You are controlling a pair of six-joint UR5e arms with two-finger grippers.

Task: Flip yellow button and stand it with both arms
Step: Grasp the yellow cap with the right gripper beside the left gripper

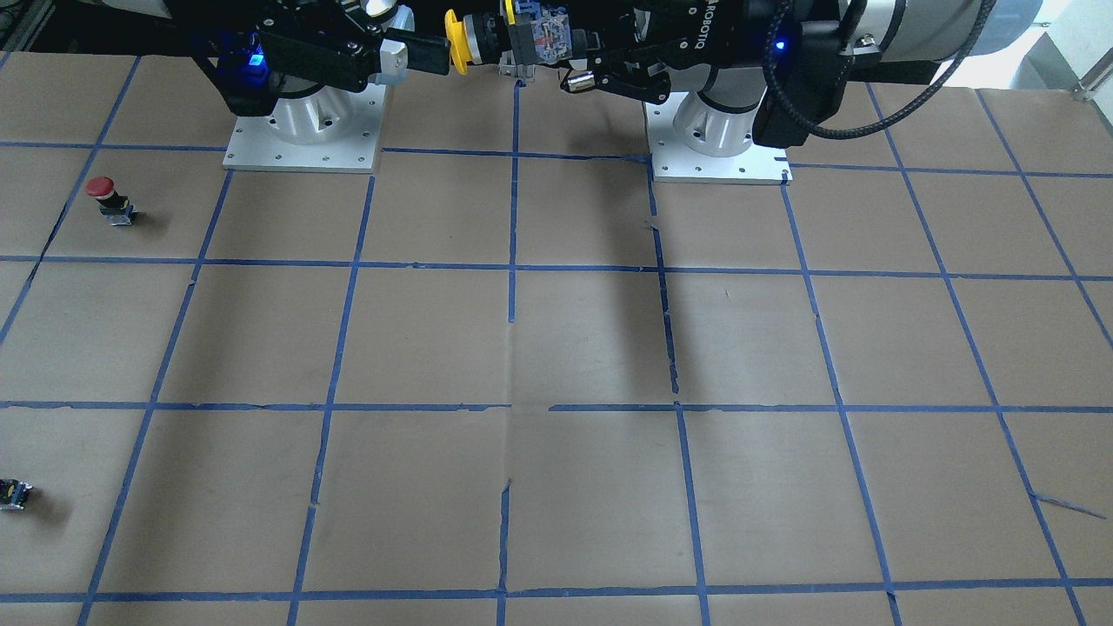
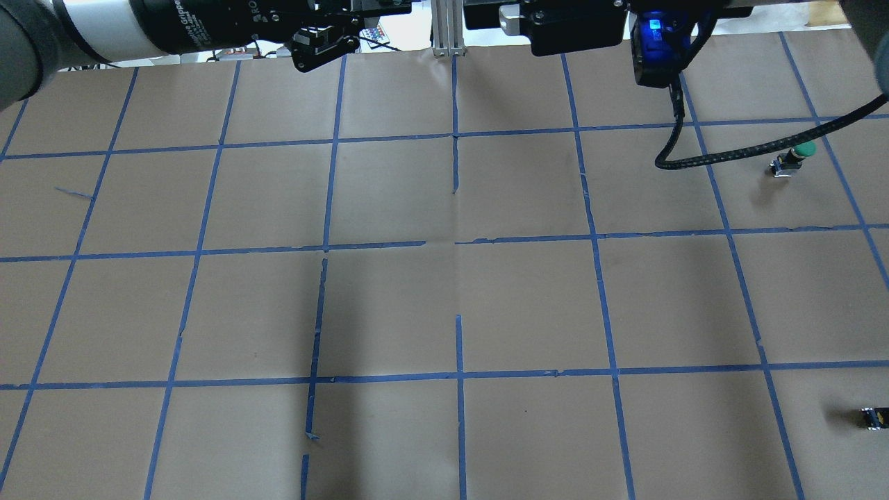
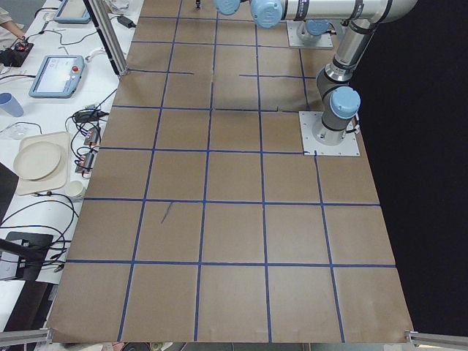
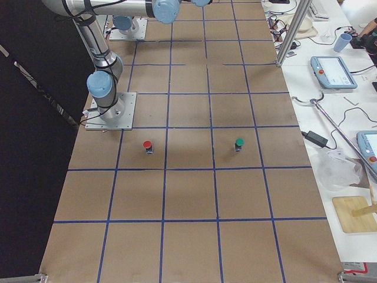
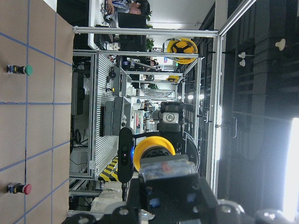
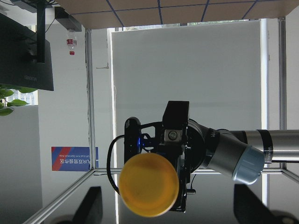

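so far the task is about half way, as it seems. the yellow button [image 1: 456,42] is not on the table [image 1: 556,348]. it is high in the air between the two arms and lies horizontal. the left gripper [image 1: 549,50] is closed on its dark switch body, and the yellow cap points to the right gripper [image 1: 409,35]. the left wrist view shows the same thing: the body is clamped between the fingers and the cap faces away from the camera.

the right gripper is just beside the cap with its fingers spread, and it holds nothing. if one finger touches the cap edge or not, the front view does not show clearly.

what is left is probably the hand-over: the right gripper must close on the button and the left one must release. then the button must go down and stand on the table. none of this is done yet.

other things are few. a red button [image 1: 103,187] and a green button [image 2: 799,153] stand on the robot's right part of the table. they are well apart from both grippers, so they should not disturb the placing.
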